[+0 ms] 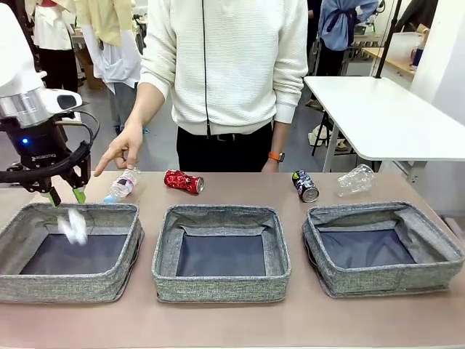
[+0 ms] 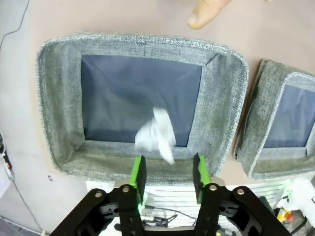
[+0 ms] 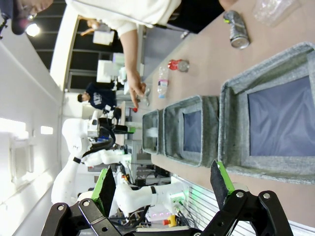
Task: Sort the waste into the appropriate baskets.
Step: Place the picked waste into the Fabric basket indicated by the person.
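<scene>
My left gripper (image 1: pixel 66 195) hangs open over the far edge of the left basket (image 1: pixel 109 280). A white tissue wad (image 1: pixel 73 226) is blurred in the air just below its fingertips, free of them, inside that basket's opening. In the left wrist view the tissue wad (image 2: pixel 156 135) lies beyond the open gripper (image 2: pixel 168 169), over the basket (image 2: pixel 59 98). Along the table's far side lie a clear bottle (image 1: pixel 121 185), a red can (image 1: pixel 183 181), a dark can (image 1: pixel 305 185) and a crushed clear bottle (image 1: pixel 355 179). My right gripper (image 3: pixel 163 182) stands open with nothing between its fingers, near the right basket (image 3: pixel 231 128).
The middle basket (image 1: pixel 221 280) and right basket (image 1: pixel 385 280) show bare dark floors. A person stands at the far side, one hand (image 1: pixel 120 153) pointing down beside the clear bottle. A white side table (image 1: pixel 385 116) stands at the back right.
</scene>
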Controlling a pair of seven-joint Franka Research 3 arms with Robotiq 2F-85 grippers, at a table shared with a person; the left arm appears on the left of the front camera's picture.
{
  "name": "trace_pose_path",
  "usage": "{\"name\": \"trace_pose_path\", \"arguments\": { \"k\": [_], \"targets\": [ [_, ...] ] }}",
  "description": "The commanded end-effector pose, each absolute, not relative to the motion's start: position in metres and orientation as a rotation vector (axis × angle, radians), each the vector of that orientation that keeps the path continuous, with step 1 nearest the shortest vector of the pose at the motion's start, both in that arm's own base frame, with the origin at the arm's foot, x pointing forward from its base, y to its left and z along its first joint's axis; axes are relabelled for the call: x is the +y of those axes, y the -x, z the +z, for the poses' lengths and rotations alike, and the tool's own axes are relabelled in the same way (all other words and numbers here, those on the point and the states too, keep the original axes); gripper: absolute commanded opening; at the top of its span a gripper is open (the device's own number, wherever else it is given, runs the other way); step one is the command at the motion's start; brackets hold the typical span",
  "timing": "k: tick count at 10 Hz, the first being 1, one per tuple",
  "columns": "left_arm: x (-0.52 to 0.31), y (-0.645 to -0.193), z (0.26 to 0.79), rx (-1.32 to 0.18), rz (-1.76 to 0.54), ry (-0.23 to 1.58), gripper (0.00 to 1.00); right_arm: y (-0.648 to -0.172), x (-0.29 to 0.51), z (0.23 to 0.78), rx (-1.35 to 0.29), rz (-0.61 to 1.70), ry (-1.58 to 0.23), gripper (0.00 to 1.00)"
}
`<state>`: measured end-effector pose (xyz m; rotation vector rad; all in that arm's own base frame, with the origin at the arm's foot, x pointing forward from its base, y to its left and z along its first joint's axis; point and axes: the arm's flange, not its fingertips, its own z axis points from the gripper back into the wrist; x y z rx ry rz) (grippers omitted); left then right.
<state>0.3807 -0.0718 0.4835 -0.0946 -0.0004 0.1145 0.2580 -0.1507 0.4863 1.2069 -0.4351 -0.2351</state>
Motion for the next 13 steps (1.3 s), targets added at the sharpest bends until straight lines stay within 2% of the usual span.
{"name": "trace_pose_path", "arguments": {
  "k": [1, 5, 6, 7, 8, 11, 13],
  "targets": [
    [-0.069, -0.384, 0.482, -0.025, 0.107, 0.113, 1.0, -0.261, -0.151, 0.488, -0.463, -0.214, -1.223, 1.0],
    [-0.076, -0.392, 0.491, -0.004, 0.09, 0.143, 1.0, -0.261, -0.151, 0.488, -0.463, -0.214, -1.223, 1.0],
    [-0.078, -0.387, 0.505, -0.012, 0.026, 0.323, 1.0, -0.261, -0.151, 0.488, -0.463, -0.214, -1.223, 1.0],
    [-0.058, -0.381, 0.525, -0.057, -0.29, 1.004, 1.0, -0.261, -0.151, 0.488, -0.463, -0.214, -1.223, 1.0],
    [-0.033, -0.384, 0.528, -0.072, -0.279, 1.238, 1.0, -0.261, -0.151, 0.488, -0.463, -0.214, -1.223, 1.0],
    [0.034, -0.38, 0.508, -0.02, -0.1, 1.486, 1.0, -0.261, -0.151, 0.488, -0.463, -0.214, -1.223, 1.0],
    [0.084, -0.357, 0.474, -0.173, 0.023, 1.619, 1.0, -0.261, -0.151, 0.488, -0.463, -0.214, -1.223, 1.0]
  ]
}}
